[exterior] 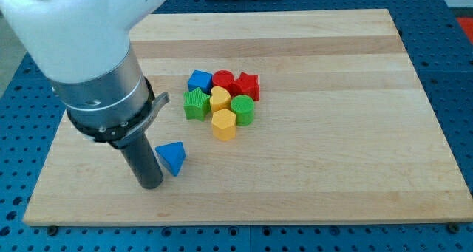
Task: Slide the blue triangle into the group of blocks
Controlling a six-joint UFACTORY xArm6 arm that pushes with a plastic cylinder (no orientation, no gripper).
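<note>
Blocks sit grouped near the middle of the tabletop (332,156): blue block (199,80), red round block (222,80), red star (247,85), green blocks (196,104) (242,109), yellow heart (220,98), yellow hexagon (224,123). The blue triangle (173,157) lies apart, toward the view's bottom left. The rod's tip (151,184) stands just left of it, seemingly touching. No hand shows.

The pale wooden surface (332,134) shows smooth, matt, banded grain. The small blue triangular block (173,157) looks like matt plastic, the dark straight rod (142,159) has a dull sheen, and the grey metal collar (103,89) above gleams softly, brushed.
</note>
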